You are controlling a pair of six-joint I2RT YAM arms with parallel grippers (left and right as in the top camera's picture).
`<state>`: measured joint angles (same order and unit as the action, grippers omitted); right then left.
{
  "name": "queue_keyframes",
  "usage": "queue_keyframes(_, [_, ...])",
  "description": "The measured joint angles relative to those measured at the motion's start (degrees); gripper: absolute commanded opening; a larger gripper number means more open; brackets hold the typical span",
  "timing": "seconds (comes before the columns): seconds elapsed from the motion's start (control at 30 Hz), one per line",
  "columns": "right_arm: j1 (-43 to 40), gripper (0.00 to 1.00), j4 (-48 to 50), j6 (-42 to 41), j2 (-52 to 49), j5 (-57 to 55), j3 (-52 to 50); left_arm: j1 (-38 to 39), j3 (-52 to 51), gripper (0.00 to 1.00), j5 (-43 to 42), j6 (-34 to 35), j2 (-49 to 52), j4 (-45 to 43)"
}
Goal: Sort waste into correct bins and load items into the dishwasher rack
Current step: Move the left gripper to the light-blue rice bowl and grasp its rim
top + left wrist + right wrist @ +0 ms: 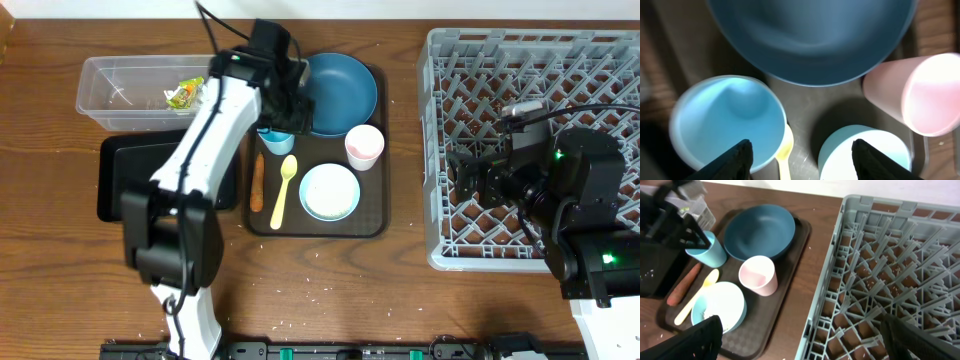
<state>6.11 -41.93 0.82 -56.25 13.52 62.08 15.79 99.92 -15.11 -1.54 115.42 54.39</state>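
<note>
Wooden surface (400, 300), brown tray (372, 200) left of rack (436, 120). Wrapper (183, 93) in clear tub (100, 75). Left fingers (740, 157) part open, empty, above light-blue cup (725, 120). Right fingers (702, 337) wide apart, empty, over rack.

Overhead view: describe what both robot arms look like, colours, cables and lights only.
The left arm has glossy white links, black joints, a small green light and a black cable at its wrist. The right arm is mostly black with two green lights, a looping black cable and a white base link. Wrist views show black fingers.
</note>
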Motion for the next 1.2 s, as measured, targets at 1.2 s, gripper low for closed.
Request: queue_keyframes(1.2, [0.00,0.99,-0.26,0.00,0.00,0.00,0.00,0.79,0.50,0.52,2.64,6.82,-6.56,5.11])
